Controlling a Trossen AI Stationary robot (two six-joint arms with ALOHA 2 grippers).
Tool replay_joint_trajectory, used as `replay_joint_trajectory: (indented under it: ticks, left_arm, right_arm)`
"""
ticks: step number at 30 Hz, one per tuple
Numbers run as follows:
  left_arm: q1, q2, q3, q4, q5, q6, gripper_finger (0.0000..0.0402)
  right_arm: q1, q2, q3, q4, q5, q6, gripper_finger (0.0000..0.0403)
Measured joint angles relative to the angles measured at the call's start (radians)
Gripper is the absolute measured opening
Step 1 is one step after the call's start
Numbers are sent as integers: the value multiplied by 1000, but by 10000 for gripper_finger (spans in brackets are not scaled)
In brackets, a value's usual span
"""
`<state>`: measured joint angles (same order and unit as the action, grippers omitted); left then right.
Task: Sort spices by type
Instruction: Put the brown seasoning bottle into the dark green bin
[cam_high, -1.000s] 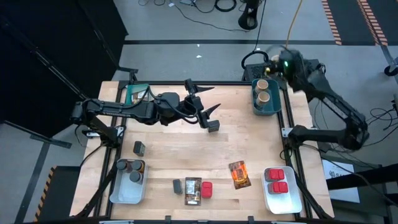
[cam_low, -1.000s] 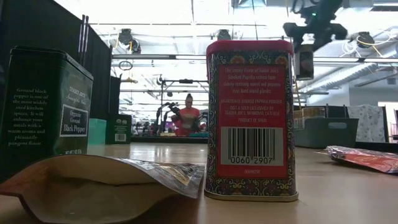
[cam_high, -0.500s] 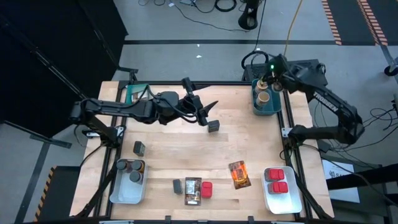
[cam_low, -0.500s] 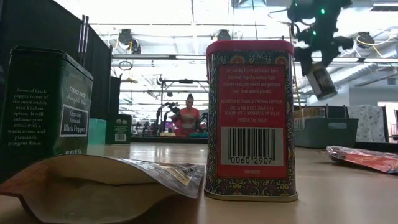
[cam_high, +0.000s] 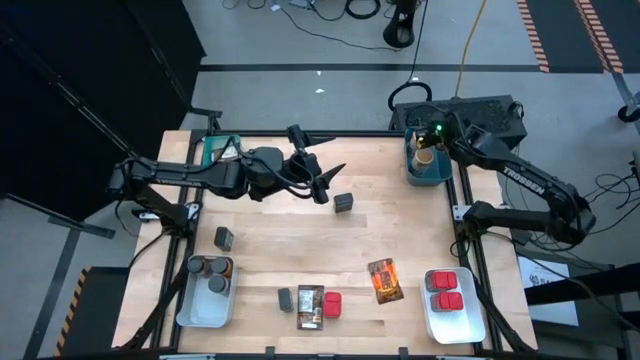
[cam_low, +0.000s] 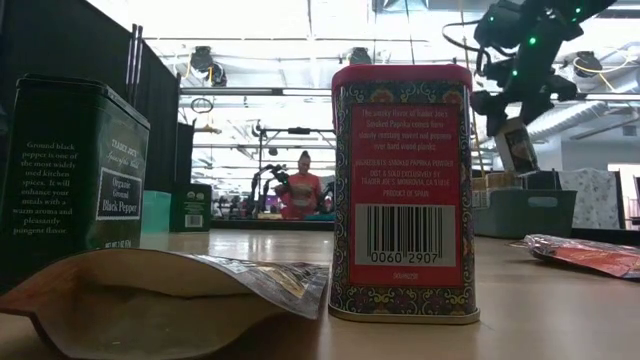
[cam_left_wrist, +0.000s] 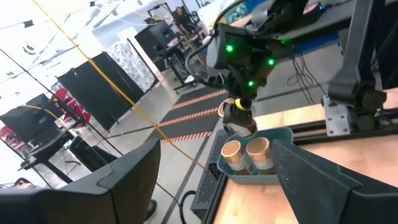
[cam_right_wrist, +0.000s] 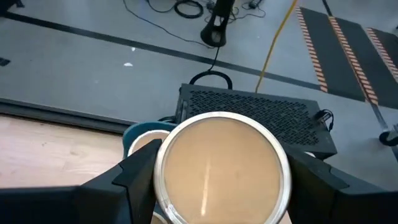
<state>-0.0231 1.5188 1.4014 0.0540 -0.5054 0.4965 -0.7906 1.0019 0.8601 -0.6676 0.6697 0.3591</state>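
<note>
Right gripper (cam_right_wrist: 221, 186): we see it clamped on a tan cylinder (cam_right_wrist: 222, 168) over the teal bin (cam_high: 430, 172);
Left gripper (cam_high: 322, 180): we see fingers spread, empty.

A: The table (cam_high: 370, 240) looks like pale wood planks, smooth with a matt finish. The red tin (cam_low: 403, 190) is printed metal, with a glossy paper-like label and barcode.

B: Yep, and the green tin (cam_low: 70, 175) next to it has a semi-gloss painted finish. The packet (cam_low: 160, 300) in front is brown foil or plastic, glossy and creased.

A: The other packet (cam_low: 585, 255) is shiny foil or plastic. The cylinder (cam_right_wrist: 221, 171) in the right tool (cam_right_wrist: 221, 186) has a smooth tan lid, slightly glossy.

B: The teal bin (cam_left_wrist: 261, 171) looks like plain plastic.
</note>
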Motion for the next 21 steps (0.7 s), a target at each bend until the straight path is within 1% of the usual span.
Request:
replay_joint_trajectory:
  ticks: [2, 5, 12, 17, 21]
  left_arm:
    - [0, -1, 0, 0, 0, -9, 306]
    - [0, -2, 0, -12, 0, -19, 306]
    - [0, -2, 0, -18, 1, -20, 306]
    - [1, -2, 0, -18, 22, -41, 306]
    - [1, -2, 0, -18, 42, -46, 306]
  right_arm:
    - [3, -1, -18, 12, 15, 7, 246]
    - [-1, -16, -72, 3, 13, 58, 246]
    - [-4, -152, -209, 41, 13, 115, 246]
    - [-4, -235, -230, 101, -23, 121, 246]
    - [-4, -249, -229, 158, -19, 99, 246]
